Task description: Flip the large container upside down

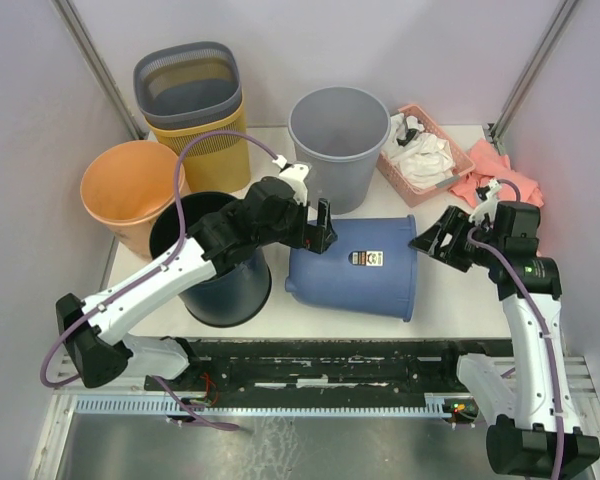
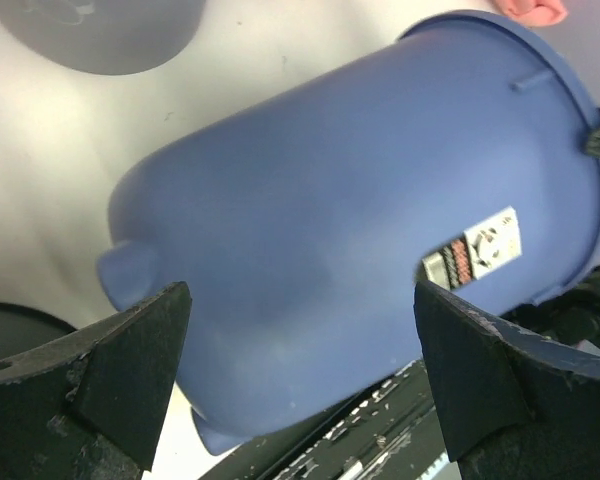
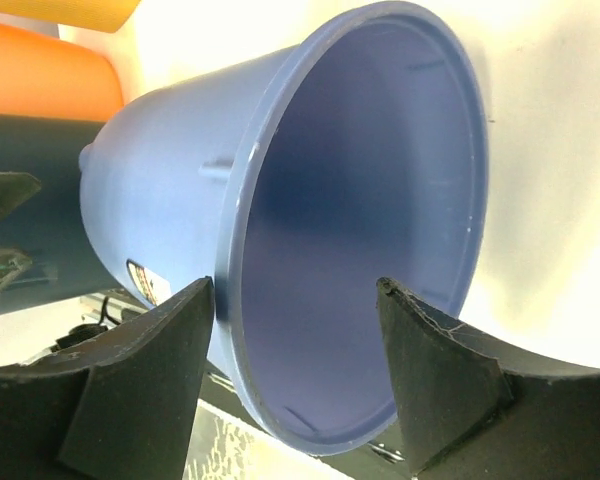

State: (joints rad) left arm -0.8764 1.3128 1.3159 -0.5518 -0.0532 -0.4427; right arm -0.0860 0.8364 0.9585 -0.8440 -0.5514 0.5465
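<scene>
The large blue container (image 1: 355, 265) lies on its side in the middle of the table, base to the left and open mouth to the right. My left gripper (image 1: 322, 232) is open and empty, over the container's upper wall near its base end. In the left wrist view the jaws (image 2: 302, 300) stand wide apart above the blue wall (image 2: 350, 220). My right gripper (image 1: 422, 243) is open at the mouth end. In the right wrist view its jaws (image 3: 295, 290) stand either side of the near part of the rim (image 3: 230, 230), and I cannot tell whether they touch it.
A black bin (image 1: 215, 265) stands just left of the container's base. An orange bin (image 1: 130, 190), a yellow basket with a grey mesh basket (image 1: 192, 100) in it and a grey bin (image 1: 340, 140) stand behind. A pink basket of white cloths (image 1: 420, 152) and a pink cloth (image 1: 495, 180) lie at back right.
</scene>
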